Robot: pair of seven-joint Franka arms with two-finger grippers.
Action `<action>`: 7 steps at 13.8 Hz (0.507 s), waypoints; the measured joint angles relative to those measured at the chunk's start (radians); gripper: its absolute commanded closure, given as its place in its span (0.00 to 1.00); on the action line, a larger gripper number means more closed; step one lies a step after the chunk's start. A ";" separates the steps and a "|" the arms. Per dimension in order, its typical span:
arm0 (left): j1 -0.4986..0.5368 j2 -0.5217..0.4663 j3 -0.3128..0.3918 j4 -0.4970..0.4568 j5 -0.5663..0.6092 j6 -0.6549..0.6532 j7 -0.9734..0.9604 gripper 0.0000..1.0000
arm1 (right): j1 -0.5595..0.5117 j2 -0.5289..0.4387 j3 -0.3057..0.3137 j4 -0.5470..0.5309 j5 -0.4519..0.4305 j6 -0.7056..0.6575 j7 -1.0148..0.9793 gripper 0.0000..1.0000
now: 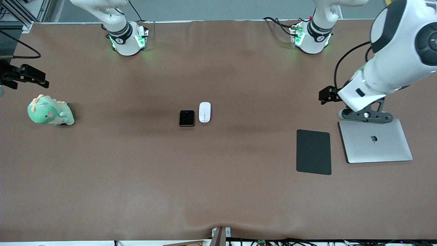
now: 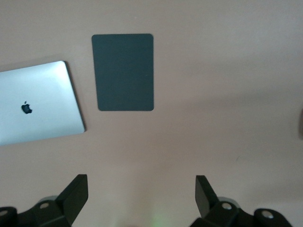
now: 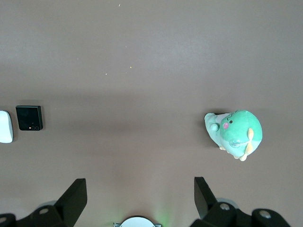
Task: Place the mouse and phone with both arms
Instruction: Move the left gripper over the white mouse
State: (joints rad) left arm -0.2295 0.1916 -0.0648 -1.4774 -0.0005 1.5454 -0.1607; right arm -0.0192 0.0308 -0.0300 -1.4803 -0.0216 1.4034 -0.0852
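Mouse pad [image 1: 313, 152]: matte black rectangle, flat on the brown table [image 1: 218, 191], toward the left arm's end; nearest item to the front camera.
Laptop [image 1: 375, 140]: closed, silver, just beside the pad and apart from it, closer to the table's end.
Phone [image 1: 186, 118]: black, glossy, flat at mid-table, farther from the front camera than the pad, well apart from it.
Mouse [image 1: 205, 112]: white, just beside the phone on the side toward the left arm's end; a narrow gap, not touching.
Plush dinosaur [image 1: 50, 111]: green, near the right arm's end of the table.
Left gripper [image 2: 142, 194]: in the air over the table at the laptop's edge; fingers spread wide, holding nothing.
Right gripper [image 3: 140, 195]: in the air over the table's end by the dinosaur; fingers spread wide, holding nothing.
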 measured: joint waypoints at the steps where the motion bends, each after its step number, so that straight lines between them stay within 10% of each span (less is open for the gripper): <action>1: -0.021 0.011 0.000 0.000 0.000 0.024 -0.029 0.00 | 0.000 0.000 0.000 0.000 0.000 0.000 0.000 0.00; 7: -0.169 0.092 -0.003 0.000 -0.001 0.166 -0.198 0.00 | 0.000 0.000 0.000 -0.001 0.000 0.000 0.000 0.00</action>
State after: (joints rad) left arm -0.3984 0.2837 -0.0680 -1.4772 -0.0012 1.7112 -0.3584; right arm -0.0191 0.0308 -0.0297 -1.4813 -0.0216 1.4035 -0.0852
